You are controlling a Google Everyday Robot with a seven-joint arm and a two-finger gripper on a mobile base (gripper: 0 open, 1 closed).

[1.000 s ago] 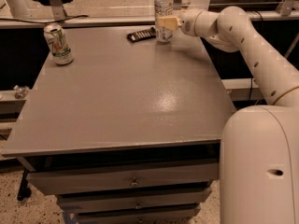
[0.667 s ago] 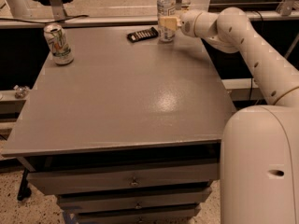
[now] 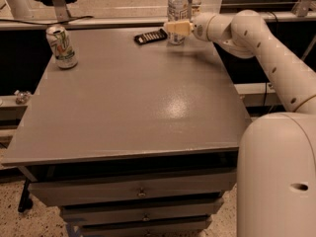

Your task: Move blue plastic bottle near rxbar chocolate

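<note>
The gripper (image 3: 177, 28) is open at the lower body of the blue plastic bottle (image 3: 177, 4), which stands upright just beside the rxbar chocolate (image 3: 150, 36) at the table's (image 3: 148, 107) far edge. The placing looks nearly done; the next move is to back away without tipping the bottle. The arm (image 3: 266, 48) reaches in from the right, forearm roughly level.
</note>
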